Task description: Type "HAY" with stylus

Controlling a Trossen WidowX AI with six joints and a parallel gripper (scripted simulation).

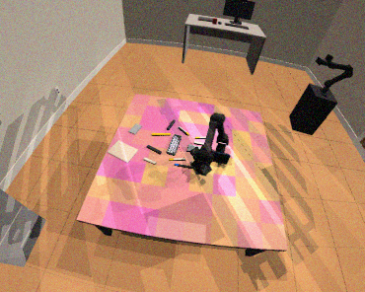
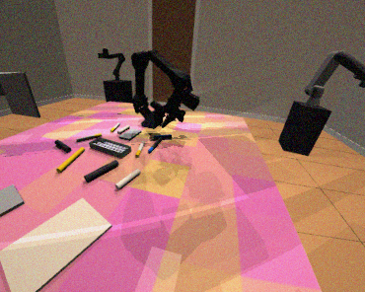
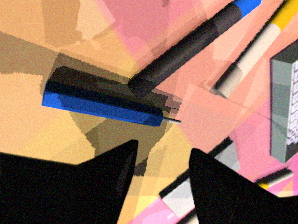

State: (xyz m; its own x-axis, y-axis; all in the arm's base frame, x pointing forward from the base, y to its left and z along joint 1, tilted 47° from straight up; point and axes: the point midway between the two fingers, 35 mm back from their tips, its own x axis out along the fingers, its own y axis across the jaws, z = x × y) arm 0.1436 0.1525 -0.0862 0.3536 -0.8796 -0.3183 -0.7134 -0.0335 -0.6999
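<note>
The blue stylus (image 3: 105, 107) (image 2: 162, 137) lies on the table, with its thin metal tip pointing right in the wrist view. My gripper (image 3: 163, 151) is open. Its two dark fingertips are apart with nothing between them, and the stylus lies beyond them, up and to the left in the wrist view. In the exterior view the gripper is low, just behind the stylus. The keyboard (image 1: 174, 145) (image 2: 109, 147) (image 3: 295, 107) lies flat, partly cut off at the right edge of the wrist view. Its letters are too small to read.
A black marker with a blue end (image 3: 187, 50) (image 2: 156, 144) lies close beside the stylus. A white and yellow pen (image 3: 255, 55) (image 2: 139, 150) lies between that marker and the keyboard. A black cylinder (image 2: 102, 171), a white one (image 2: 128, 179) and a yellow one (image 2: 71, 160) lie around the keyboard.
</note>
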